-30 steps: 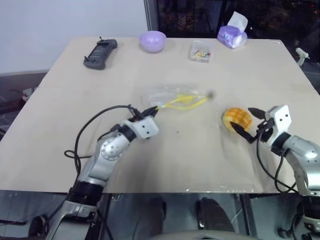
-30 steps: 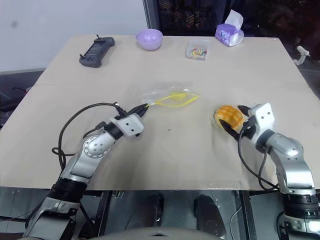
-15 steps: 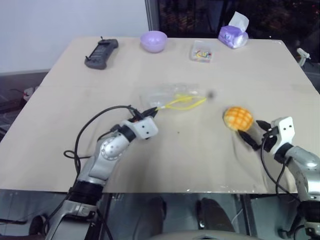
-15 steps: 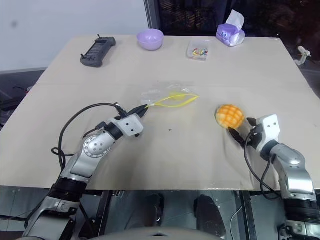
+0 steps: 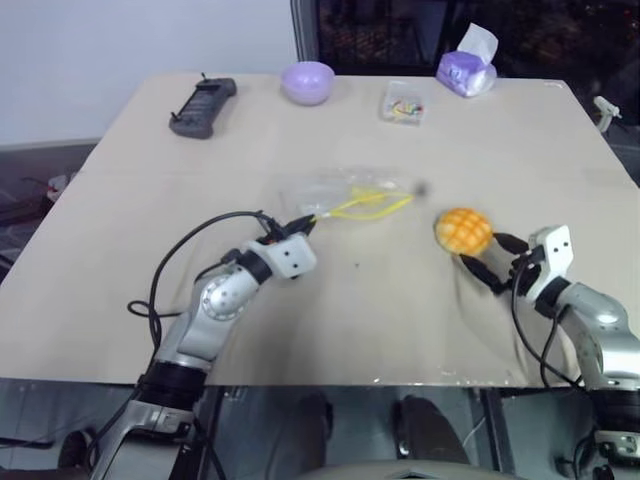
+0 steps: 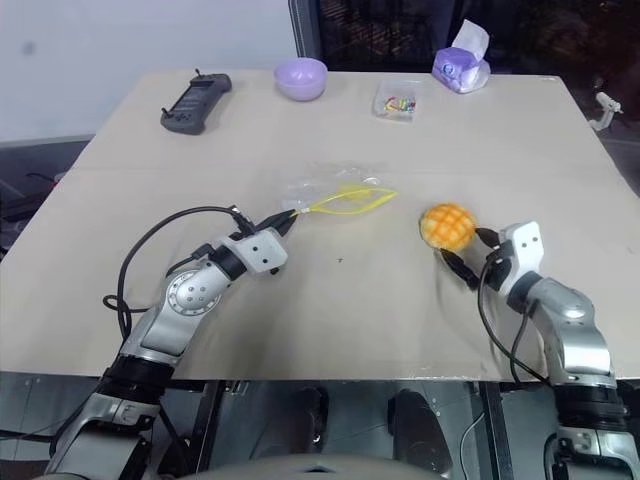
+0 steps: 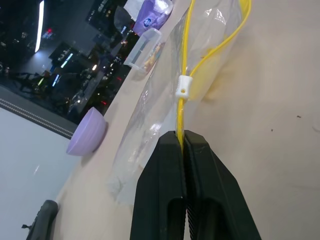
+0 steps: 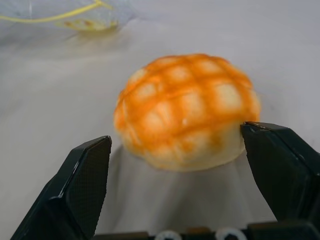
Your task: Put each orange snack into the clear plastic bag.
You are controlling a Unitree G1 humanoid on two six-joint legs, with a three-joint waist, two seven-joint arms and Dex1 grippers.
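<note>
left hand (image 5: 306,222): fingers pressed together on the yellow zip strip (image 7: 182,107) of the clear plastic bag (image 5: 345,192), just left of frame centre in the left eye view.
clear plastic bag: lies flat and crinkled on the tabletop (image 5: 120,230) near mid-frame; its zip strip runs from the left hand toward the right, where it opens into a yellow loop.
right hand (image 5: 493,258): fingers spread wide, lower right of the frame, one finger on each side of the near edge of the orange snack (image 5: 463,230); in the right wrist view a gap shows only between the left finger (image 8: 82,182) and the bun.
orange snack: domed bun with a criss-cross top, resting on the tabletop right of centre, well apart from the bag.
back row, upper frame: black handset (image 5: 202,106) at left, lilac bowl (image 5: 306,82), small clear box (image 5: 402,103) with colourful bits, purple tissue pack (image 5: 466,68) at right.
</note>
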